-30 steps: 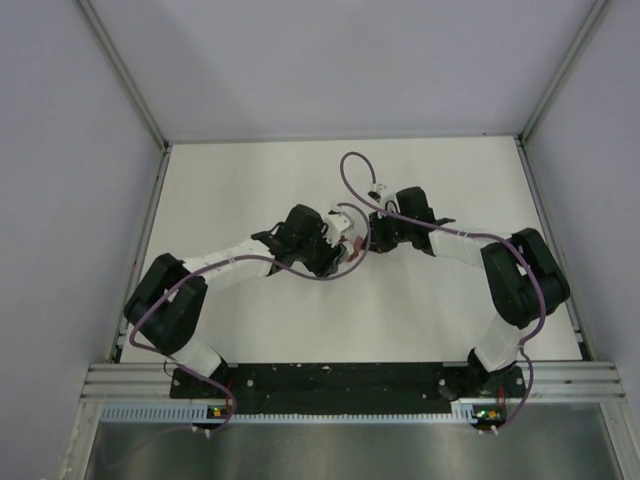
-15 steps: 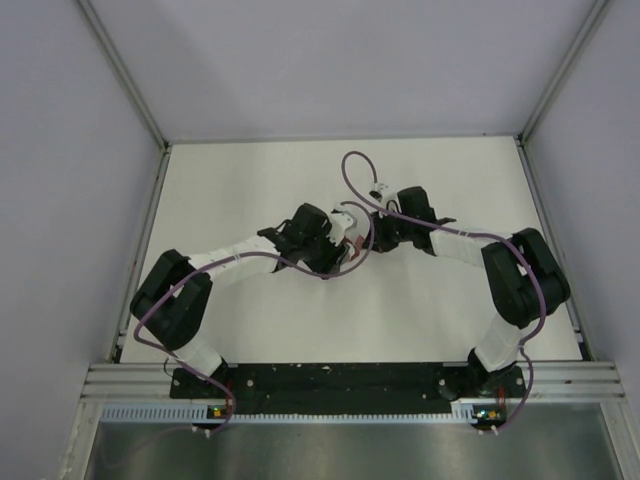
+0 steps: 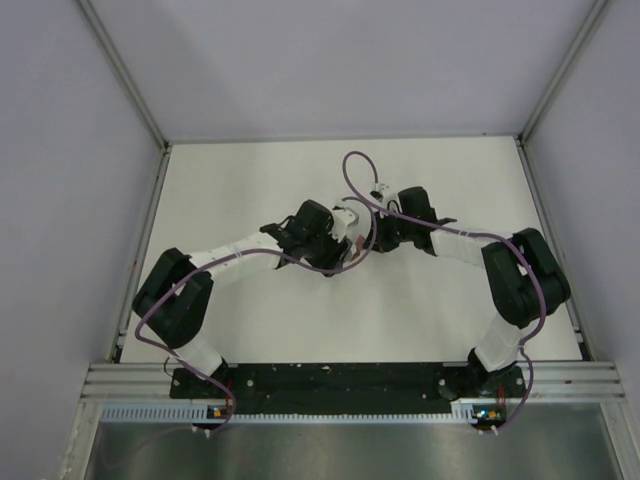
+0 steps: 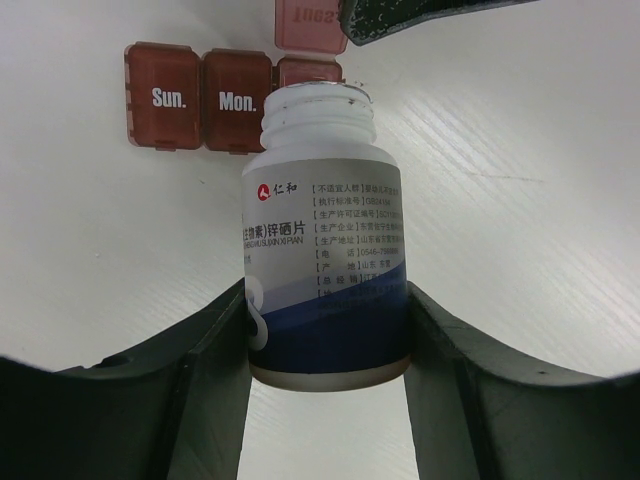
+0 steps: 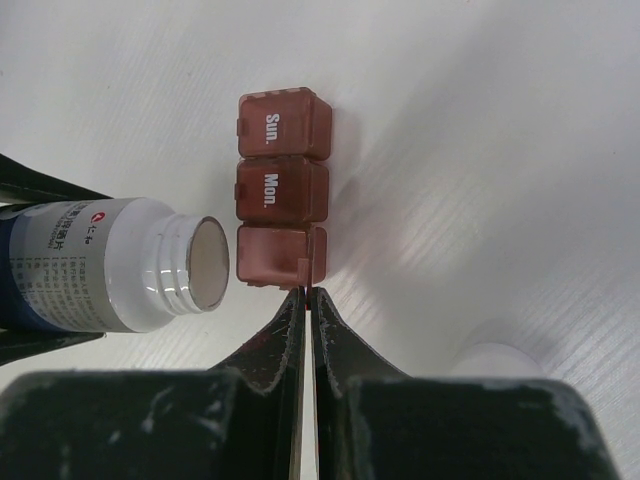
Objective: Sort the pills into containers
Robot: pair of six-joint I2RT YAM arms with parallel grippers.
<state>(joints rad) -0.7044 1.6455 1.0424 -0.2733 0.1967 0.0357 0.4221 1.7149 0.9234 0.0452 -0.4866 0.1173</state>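
The containers (image 4: 235, 100) are a red-brown strip of three square compartments lying on the white table, two of them marked Sun. and Mon. The third compartment (image 5: 280, 255) has its lid (image 4: 310, 25) swung up. My right gripper (image 5: 308, 293) is shut on the edge of that lid. My left gripper (image 4: 325, 300) is shut on a white bottle (image 4: 320, 230) with a blue label and no cap. The bottle lies nearly level, its mouth (image 5: 205, 262) right beside the third compartment. No pills show; the mouth shows only a pale grey disc.
A white round cap (image 5: 500, 360) lies blurred on the table to the right of my right fingers. In the top view both arms meet at the middle of the table (image 3: 250, 190), which has grey walls on three sides.
My left arm has held the bottle almost still, close to the right gripper. The right arm has stayed put, still gripping the lid.
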